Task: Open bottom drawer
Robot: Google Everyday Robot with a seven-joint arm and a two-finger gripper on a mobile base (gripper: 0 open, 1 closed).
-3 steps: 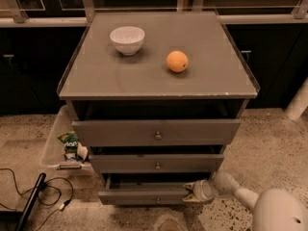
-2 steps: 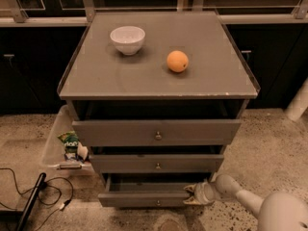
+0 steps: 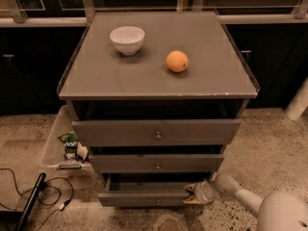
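Observation:
The bottom drawer point(image 3: 144, 198) is the slimmest grey front at the foot of the cabinet, with a small brass knob point(image 3: 158, 202) on it. It stands pulled out a little, and a dark gap shows above its front panel. My gripper point(image 3: 190, 194) comes in from the lower right and sits at the drawer's right end, against the top edge of the front panel. Above it are the mid-width drawer point(image 3: 156, 163) and the widest top drawer point(image 3: 156, 132).
A white bowl point(image 3: 127, 39) and an orange point(image 3: 177, 61) sit on the cabinet top point(image 3: 96, 81). A clear bin point(image 3: 55, 146) with packets stands on the floor at the left. Black cables point(image 3: 43, 189) lie on the floor at the lower left. Dark cabinets stand behind.
My gripper has shifted slightly toward me along with the bottom drawer's right end, which now stands a little further out. Nothing else has moved.

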